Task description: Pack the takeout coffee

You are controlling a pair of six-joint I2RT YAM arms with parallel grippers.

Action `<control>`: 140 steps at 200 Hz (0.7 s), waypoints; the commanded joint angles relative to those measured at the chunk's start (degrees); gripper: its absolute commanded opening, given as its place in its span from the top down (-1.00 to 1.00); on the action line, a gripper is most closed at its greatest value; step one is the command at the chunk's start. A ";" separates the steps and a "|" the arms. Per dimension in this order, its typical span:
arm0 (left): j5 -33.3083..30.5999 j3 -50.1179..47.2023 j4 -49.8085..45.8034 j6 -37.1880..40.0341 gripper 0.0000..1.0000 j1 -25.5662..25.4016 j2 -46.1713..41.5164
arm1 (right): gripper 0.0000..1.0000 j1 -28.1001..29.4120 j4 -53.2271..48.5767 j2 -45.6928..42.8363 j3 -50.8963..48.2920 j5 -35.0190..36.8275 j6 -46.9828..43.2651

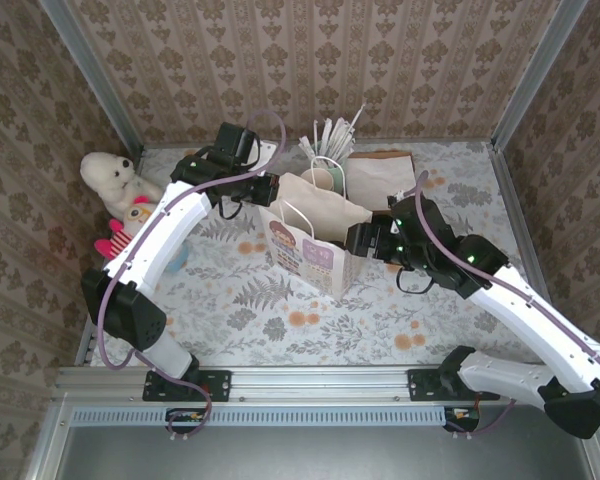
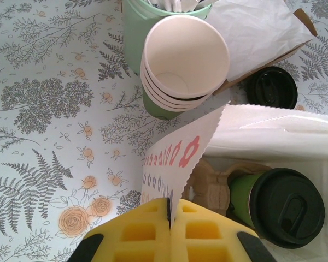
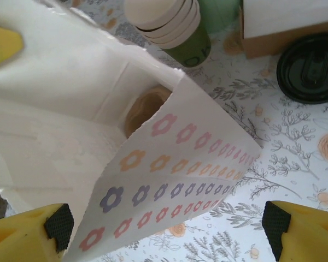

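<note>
left gripper (image 2: 169, 218) clamped on white bag (image 2: 177, 150) rim, presumably to keep the mouth open. takeout coffee (image 2: 287, 210) sits inside. right gripper (image 3: 164, 232) jaws wide, astride the bag wall, gripping nothing.

White arm links (image 1: 165, 235), black joints (image 1: 130, 308), purple cables (image 1: 100, 300), green lights (image 1: 471, 259); yellow fingers (image 2: 145, 240), black pads (image 3: 59, 225).

I see a white plush bear (image 1: 115, 180) at ten o'clock, and at twelve a stack of paper cups (image 2: 183, 60) just beside a green straw holder (image 2: 132, 41), with a black lid (image 2: 272, 87) near them.
</note>
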 commanded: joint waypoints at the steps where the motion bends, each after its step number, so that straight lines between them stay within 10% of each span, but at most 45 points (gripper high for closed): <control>1: 0.97 1.06 -0.46 -1.41 0.99 0.01 0.14 | -0.82 -0.24 1.76 -0.01 2.16 0.31 4.69; 89: -0.81 1.53 -2.54 -2.53 0.85 0.01 -0.14 | -0.17 -0.15 -6.06 10.82 11.58 3.69 6.34; 140: -3.37 2.55 -5.62 -3.62 1.00 0.01 -2.21 | 0.78 -0.14 -10.64 15.88 19.84 0.18 -2.00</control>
